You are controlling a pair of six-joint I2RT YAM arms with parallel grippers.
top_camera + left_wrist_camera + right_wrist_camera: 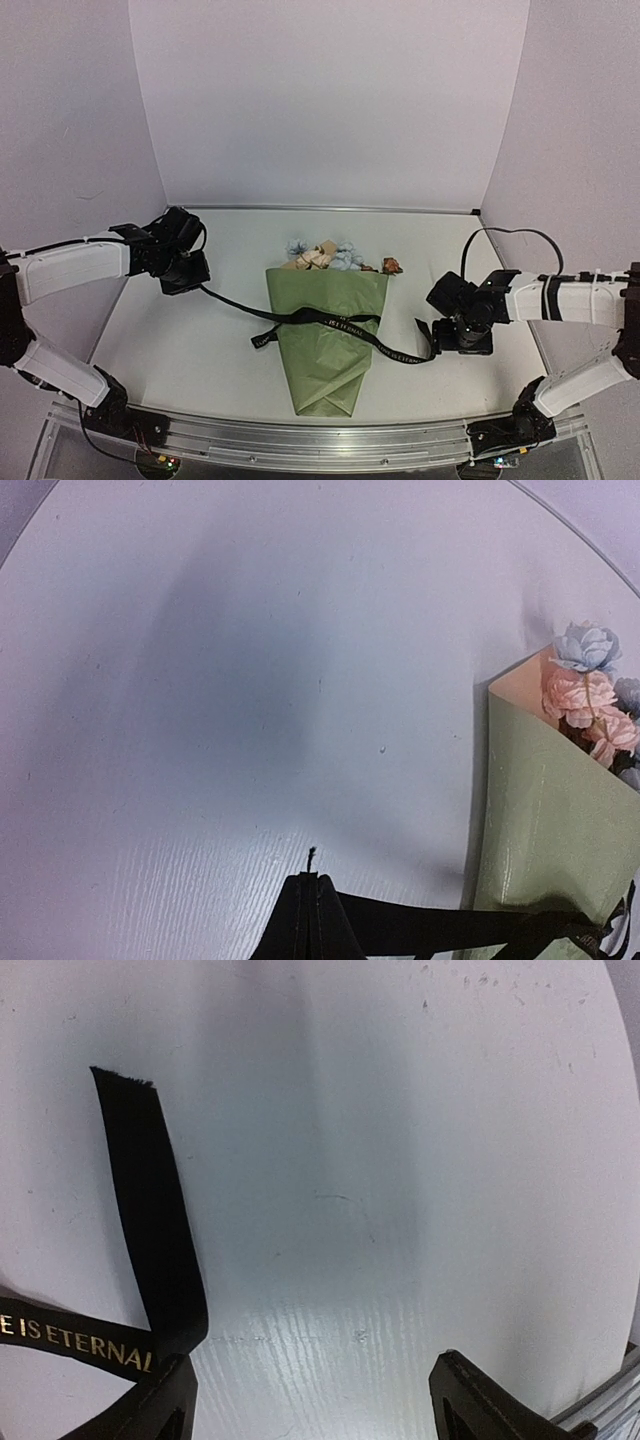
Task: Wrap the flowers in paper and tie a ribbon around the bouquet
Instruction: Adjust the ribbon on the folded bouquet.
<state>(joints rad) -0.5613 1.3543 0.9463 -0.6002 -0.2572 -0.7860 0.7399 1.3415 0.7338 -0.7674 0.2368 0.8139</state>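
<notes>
left gripper [311, 882] pinches the black ribbon [330, 318], which crosses the bouquet [325, 345] lying mid-table, well apart from both side walls [565, 150]. right gripper [312, 1368] spread wide, ribbon end just beside one finger [160, 1405].

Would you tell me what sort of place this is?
Probably a robot lab booth: plain pale walls enclose a white table, and a metal rail carries two arms near a bouquet.

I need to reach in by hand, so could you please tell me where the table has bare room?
Bare: the near-left table between the left arm, the ribbon and the front rail; also the far strip behind the flowers. Crowded: the middle, where the ribbon crosses the bouquet.
</notes>
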